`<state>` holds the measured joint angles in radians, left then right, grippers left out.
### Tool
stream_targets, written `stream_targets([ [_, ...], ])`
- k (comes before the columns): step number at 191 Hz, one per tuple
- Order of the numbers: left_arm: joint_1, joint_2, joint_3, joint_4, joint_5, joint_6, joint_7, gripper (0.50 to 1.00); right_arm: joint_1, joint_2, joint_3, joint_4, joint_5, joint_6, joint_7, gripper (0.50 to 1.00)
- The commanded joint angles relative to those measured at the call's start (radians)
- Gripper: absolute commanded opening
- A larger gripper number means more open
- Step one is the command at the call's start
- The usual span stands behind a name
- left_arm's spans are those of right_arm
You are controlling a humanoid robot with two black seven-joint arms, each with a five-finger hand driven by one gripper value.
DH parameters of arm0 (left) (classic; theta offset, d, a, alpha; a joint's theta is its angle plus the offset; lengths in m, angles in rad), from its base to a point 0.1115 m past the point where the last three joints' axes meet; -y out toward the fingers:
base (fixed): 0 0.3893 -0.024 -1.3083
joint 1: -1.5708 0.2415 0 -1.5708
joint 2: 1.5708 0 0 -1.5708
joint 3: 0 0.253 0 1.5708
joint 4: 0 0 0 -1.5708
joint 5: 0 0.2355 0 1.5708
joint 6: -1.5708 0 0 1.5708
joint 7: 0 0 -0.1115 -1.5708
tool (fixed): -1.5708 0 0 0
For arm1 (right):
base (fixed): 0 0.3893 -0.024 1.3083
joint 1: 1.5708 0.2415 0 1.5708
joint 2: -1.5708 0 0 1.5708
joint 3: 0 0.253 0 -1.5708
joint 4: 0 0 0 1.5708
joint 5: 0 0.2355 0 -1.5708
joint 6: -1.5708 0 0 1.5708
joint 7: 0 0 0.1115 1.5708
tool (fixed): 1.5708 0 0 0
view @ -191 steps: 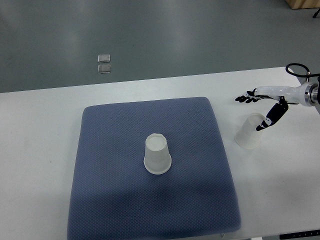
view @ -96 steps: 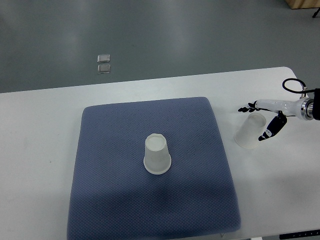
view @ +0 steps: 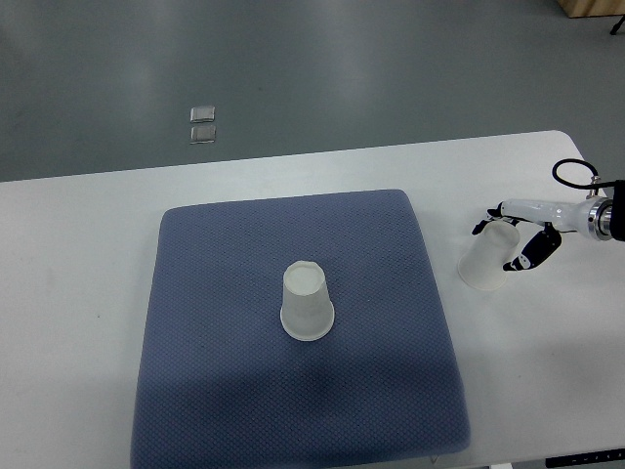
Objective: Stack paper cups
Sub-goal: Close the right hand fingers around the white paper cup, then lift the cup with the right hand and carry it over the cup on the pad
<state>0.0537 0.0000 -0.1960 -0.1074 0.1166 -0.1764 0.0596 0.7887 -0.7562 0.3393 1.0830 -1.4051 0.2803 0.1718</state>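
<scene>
**Right hand closes around the cup off the mat**

A translucent white paper cup (view: 488,259) stands upside down and tilted on the white desk (view: 78,293), just right of the blue mat (view: 215,391). The right hand (view: 518,237) has its dark-tipped fingers (view: 528,260) curled around the cup's top, touching it. A second cup (view: 307,301) stands inverted at the mat's middle, well apart, with bare mat between them.

A white upturned paper cup (view: 308,302) stands on the blue quilted mat (view: 215,322); another translucent paper cup (view: 488,257) sits right of it on the white counter (view: 68,293).
</scene>
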Motion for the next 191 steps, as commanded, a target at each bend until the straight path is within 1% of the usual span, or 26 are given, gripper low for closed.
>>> stream_targets([
  [1,0.0,0.0,0.0,0.0,0.0,0.0,0.0,1.0,0.001,0.0,0.0,0.002,0.0,0.0,0.0,0.725],
  [28,0.0,0.0,0.0,0.0,0.0,0.0,0.0,1.0,0.003,0.0,0.0,0.002,0.002,0.01,0.012,0.721],
  [39,0.0,0.0,0.0,0.0,0.0,0.0,0.0,1.0,0.006,0.0,0.0,0.002,0.002,0.011,0.031,0.693],
  [70,0.0,0.0,0.0,0.0,0.0,0.0,0.0,1.0,0.027,-0.003,0.003,0.003,0.005,0.025,0.048,0.69],
  [92,0.0,0.0,0.001,0.0,0.0,0.0,0.0,1.0,0.075,-0.002,0.018,0.006,0.012,0.095,0.061,0.69],
  [112,0.0,0.0,0.001,0.0,0.0,0.0,0.0,1.0,0.106,-0.005,0.053,0.029,0.017,0.14,0.069,0.69],
  [131,0.0,0.0,0.0,0.0,0.0,0.0,0.0,1.0,0.129,-0.005,0.11,0.077,0.02,0.198,0.071,0.693],
  [142,0.0,0.0,0.0,0.0,0.0,0.0,0.0,1.0,0.152,-0.002,0.145,0.123,0.02,0.252,0.071,0.693],
  [155,0.0,0.0,0.001,0.0,0.0,0.0,0.0,1.0,0.17,0.008,0.173,0.166,0.028,0.296,0.071,0.695],
  [167,0.0,0.0,0.0,0.0,0.0,0.0,0.0,1.0,0.187,0.024,0.188,0.202,0.032,0.319,0.071,0.695],
  [191,0.0,0.0,0.001,0.0,0.0,0.0,-0.001,1.0,0.215,0.084,0.191,0.248,0.032,0.326,0.063,0.695],
])
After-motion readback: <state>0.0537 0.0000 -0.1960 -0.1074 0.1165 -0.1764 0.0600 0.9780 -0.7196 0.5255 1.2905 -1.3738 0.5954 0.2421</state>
